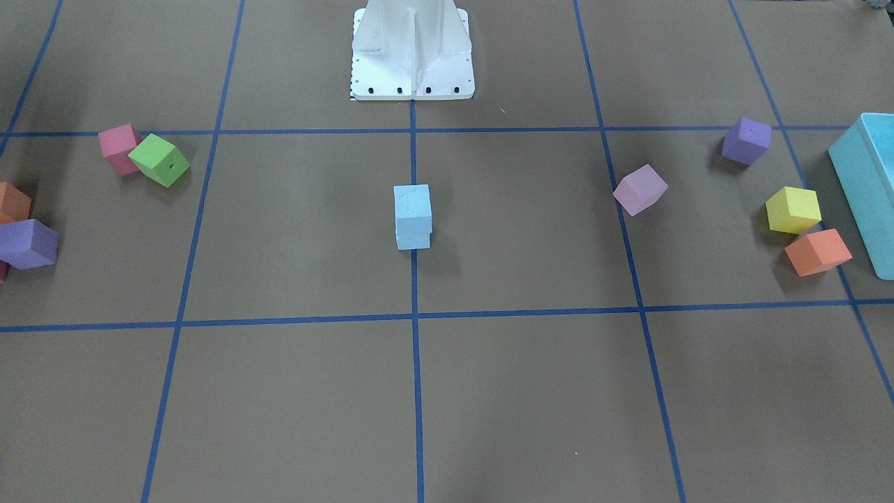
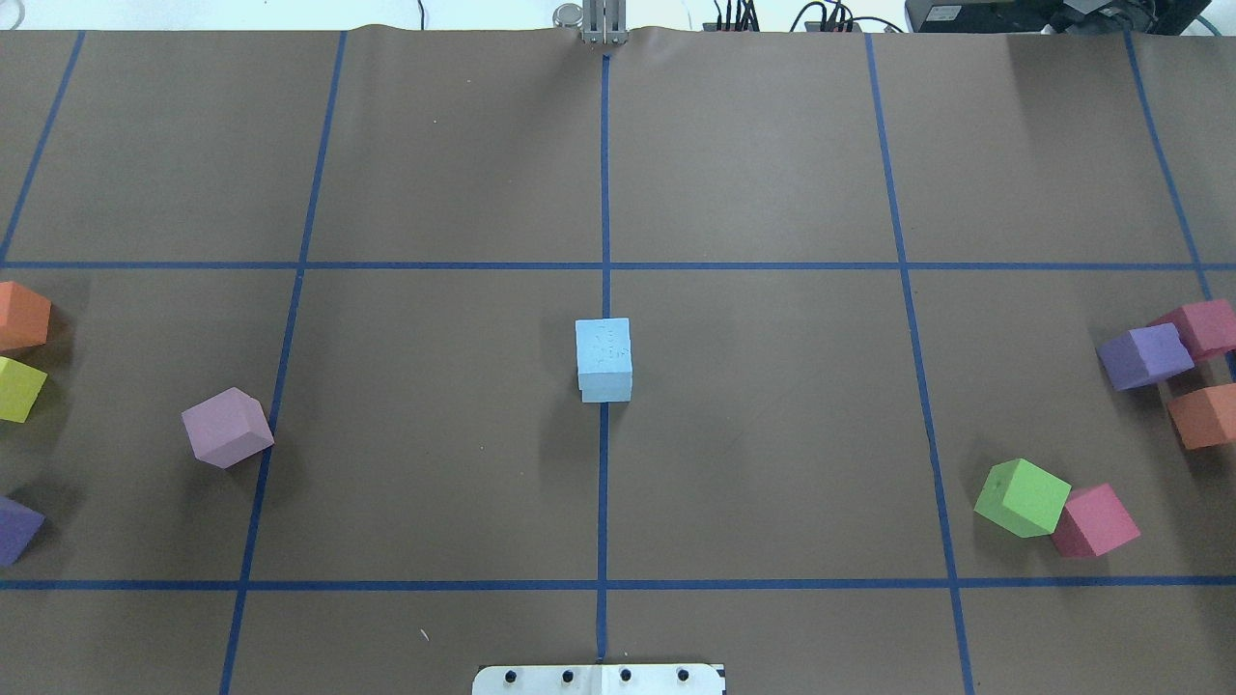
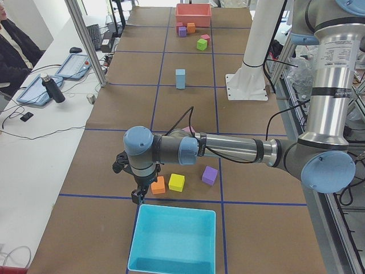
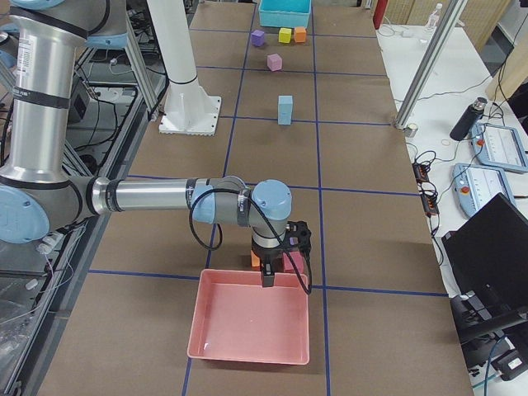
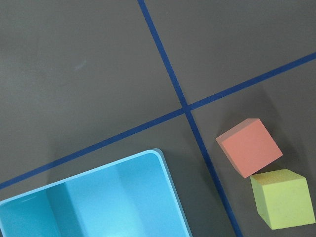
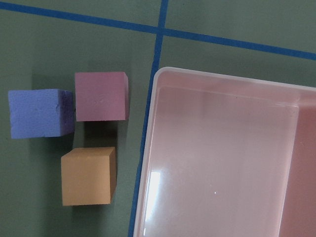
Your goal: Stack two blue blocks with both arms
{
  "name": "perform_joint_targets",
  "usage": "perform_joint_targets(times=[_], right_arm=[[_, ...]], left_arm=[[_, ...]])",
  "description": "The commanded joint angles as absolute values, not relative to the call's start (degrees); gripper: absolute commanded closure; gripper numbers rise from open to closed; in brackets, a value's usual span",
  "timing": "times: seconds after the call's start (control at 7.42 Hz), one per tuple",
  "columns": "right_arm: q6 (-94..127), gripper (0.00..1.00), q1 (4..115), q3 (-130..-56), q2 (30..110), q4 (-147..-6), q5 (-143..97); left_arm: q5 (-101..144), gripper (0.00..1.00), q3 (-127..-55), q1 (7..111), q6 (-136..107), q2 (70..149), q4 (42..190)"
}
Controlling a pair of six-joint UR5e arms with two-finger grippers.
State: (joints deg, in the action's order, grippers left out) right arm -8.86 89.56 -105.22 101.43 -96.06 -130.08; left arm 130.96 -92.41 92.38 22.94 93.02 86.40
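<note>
Inside, teal bin [image 3: 171, 242], pink bin [image 4: 247, 326] bare; left gripper [image 3: 138, 198], right gripper [image 4: 269, 275]: cannot tell.

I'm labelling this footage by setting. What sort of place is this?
Probably a robotics lab: two robot arms at a table gridded with blue tape, foam cubes laid out, control tablets on a side desk.

My bench [image 2: 772, 434] is brown, gridded in dark blue tape [image 2: 604, 193]. The two blocks [image 2: 603, 359] are sky-blue, the top one speckled. My left arm [image 3: 228, 149] and right arm [image 4: 157, 196] are silver-grey with pale blue caps. There's also a teal tray [image 5: 98, 207] and a pink tray [image 6: 222, 148].
</note>
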Motion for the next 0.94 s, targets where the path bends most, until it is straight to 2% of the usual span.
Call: perform_joint_targets(times=[0.0, 0.81], right_arm=[[-8.8, 0.0, 89.6, -105.2, 101.4, -96.1, -130.1], [-8.8, 0.0, 89.6, -105.2, 101.4, -96.1, -130.1]], left_arm=[[131.0, 0.02, -92.3, 92.4, 22.9, 92.9, 86.4], [131.0, 0.02, -92.3, 92.3, 23.0, 92.3, 86.5]])
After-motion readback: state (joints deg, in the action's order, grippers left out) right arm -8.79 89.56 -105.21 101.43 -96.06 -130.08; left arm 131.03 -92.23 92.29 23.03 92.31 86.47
